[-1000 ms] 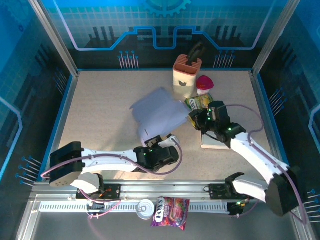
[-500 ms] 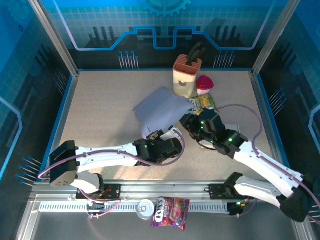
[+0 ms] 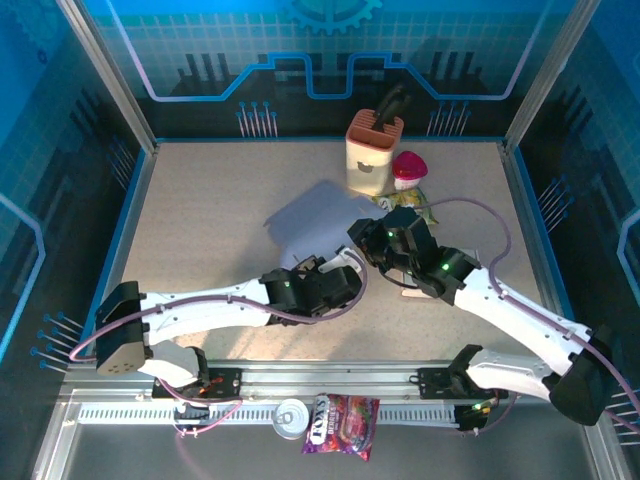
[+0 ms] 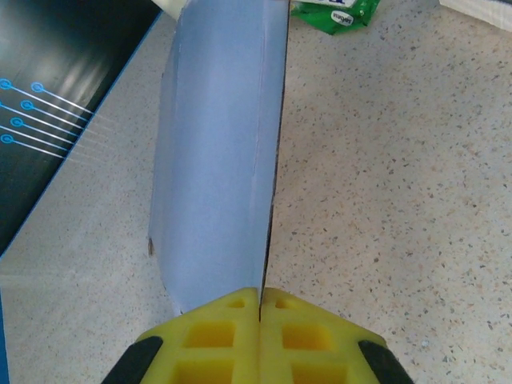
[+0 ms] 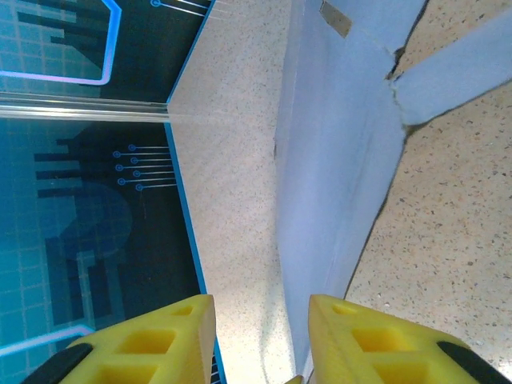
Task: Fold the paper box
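The pale blue paper box (image 3: 315,222) lies unfolded and partly lifted in the middle of the table. My left gripper (image 3: 338,277) holds its near edge; in the left wrist view the yellow fingers (image 4: 216,336) are pressed together on the sheet's (image 4: 216,160) thin edge, my left gripper (image 4: 261,300) shut. My right gripper (image 3: 362,238) is at the box's right edge, its fingers (image 5: 376,344) spread apart with the blue panel (image 5: 344,144) running up between them, my right gripper (image 5: 260,320) open.
A cream and orange holder (image 3: 373,145) stands at the back, with a red and white object (image 3: 408,166) and a green packet (image 3: 412,203) beside it. A flat white item (image 3: 420,290) lies under the right arm. A can (image 3: 290,417) and a candy bag (image 3: 340,423) sit on the front rail.
My right gripper has swung left from beside the green packet to the box's right edge. My left gripper has moved up and forward with the sheet, which has shifted and lifted.
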{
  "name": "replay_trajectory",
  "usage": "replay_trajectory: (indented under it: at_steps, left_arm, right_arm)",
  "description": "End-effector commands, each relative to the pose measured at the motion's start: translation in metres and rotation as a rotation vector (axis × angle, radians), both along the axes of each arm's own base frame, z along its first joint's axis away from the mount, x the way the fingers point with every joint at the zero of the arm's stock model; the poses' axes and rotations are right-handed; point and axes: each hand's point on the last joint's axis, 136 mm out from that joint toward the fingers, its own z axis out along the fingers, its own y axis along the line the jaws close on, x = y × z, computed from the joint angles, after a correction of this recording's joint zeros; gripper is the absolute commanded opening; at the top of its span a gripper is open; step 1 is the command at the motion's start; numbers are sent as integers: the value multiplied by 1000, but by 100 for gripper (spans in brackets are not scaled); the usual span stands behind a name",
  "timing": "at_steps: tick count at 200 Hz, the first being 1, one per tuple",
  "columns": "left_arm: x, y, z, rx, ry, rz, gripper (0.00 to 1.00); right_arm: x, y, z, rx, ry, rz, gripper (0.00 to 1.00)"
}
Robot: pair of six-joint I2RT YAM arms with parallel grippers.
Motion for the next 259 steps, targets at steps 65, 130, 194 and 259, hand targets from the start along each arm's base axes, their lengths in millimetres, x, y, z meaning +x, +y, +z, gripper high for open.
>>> replay_trajectory:
  at_steps: [65,130,194,259]
  left_arm:
    - [4,-3,19,-54,-7,9,0]
    - [5,-7,24,-60,-8,2,0]
    - [5,-7,25,-59,-9,0,0]
    - [6,-8,28,-68,-16,1,0]
  right_arm:
    - [-15,-18,4,-29,-15,-52,38]
    - [-8,3,-10,-15,17,-28,39]
    - [-1,11,-14,-7,25,-26,27]
    - [1,17,-22,5,47,-25,22]
